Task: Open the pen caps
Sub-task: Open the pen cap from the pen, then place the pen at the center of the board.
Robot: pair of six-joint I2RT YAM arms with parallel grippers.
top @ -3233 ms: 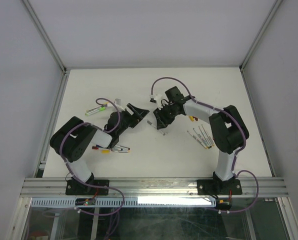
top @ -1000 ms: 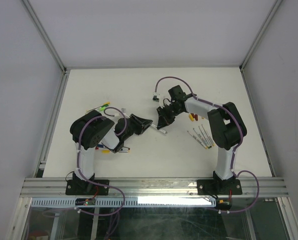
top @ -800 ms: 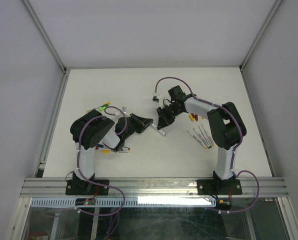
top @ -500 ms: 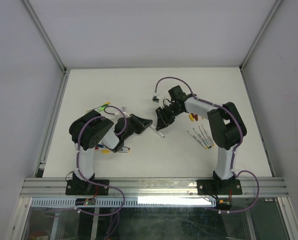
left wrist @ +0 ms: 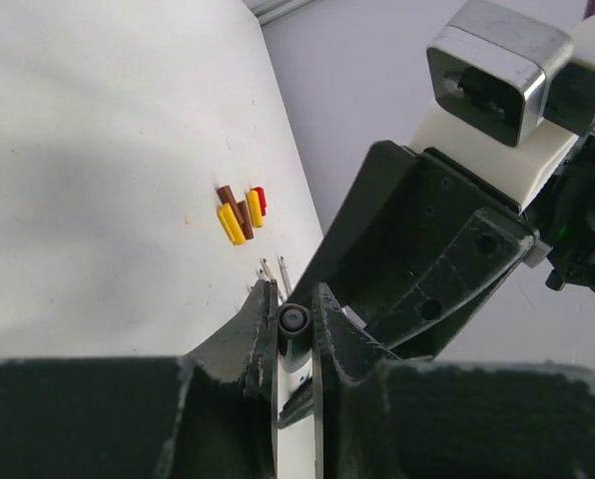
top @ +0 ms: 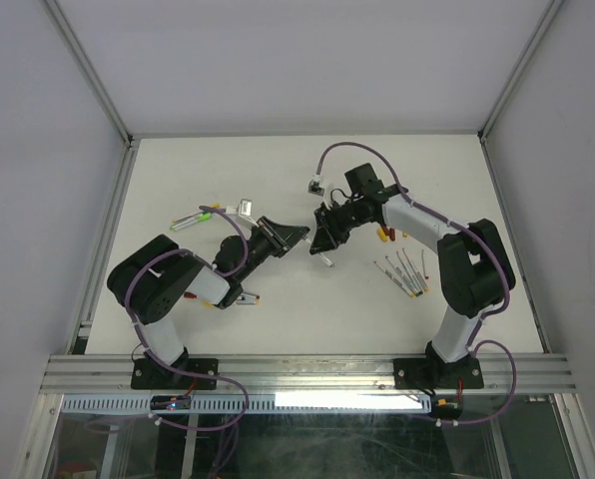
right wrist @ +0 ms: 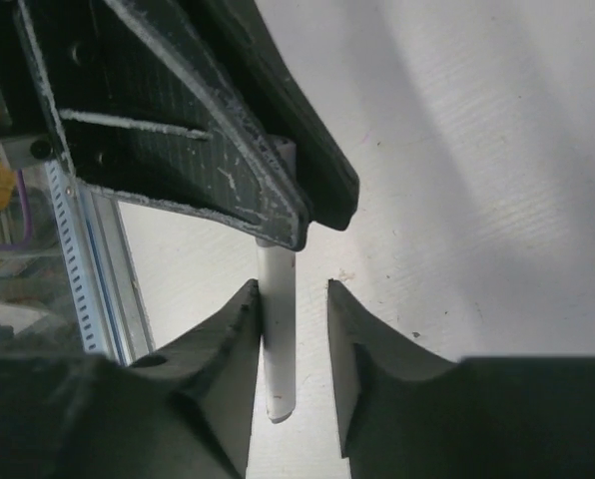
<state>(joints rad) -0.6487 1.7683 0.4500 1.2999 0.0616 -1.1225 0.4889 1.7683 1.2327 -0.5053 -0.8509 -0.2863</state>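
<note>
White table [top: 278,180] inside a grey-walled enclosure; I'm viewing it from overhead plus both wrist cams. Left gripper [left wrist: 295,301] is pinching a pen [left wrist: 296,321] hard, both fingers pressing on the white barrel and holding it over the middle of the table. Right gripper [right wrist: 291,299] is facing it tip to tip. Its fingers are standing apart astride that same barrel, one side right against it and the other showing a clear gap, so it isn't gripping. I can't tell whether a cap is sitting on that pen. Loose pen caps [left wrist: 240,212] in yellow, maroon and red are lying clustered on the table beside the right arm. A row of pens [top: 402,271] is lying just nearer than them. A green-ended pen [top: 195,218] is lying far left, and more pens [top: 246,296] are sitting by the left arm's elbow, partly hidden.
</note>
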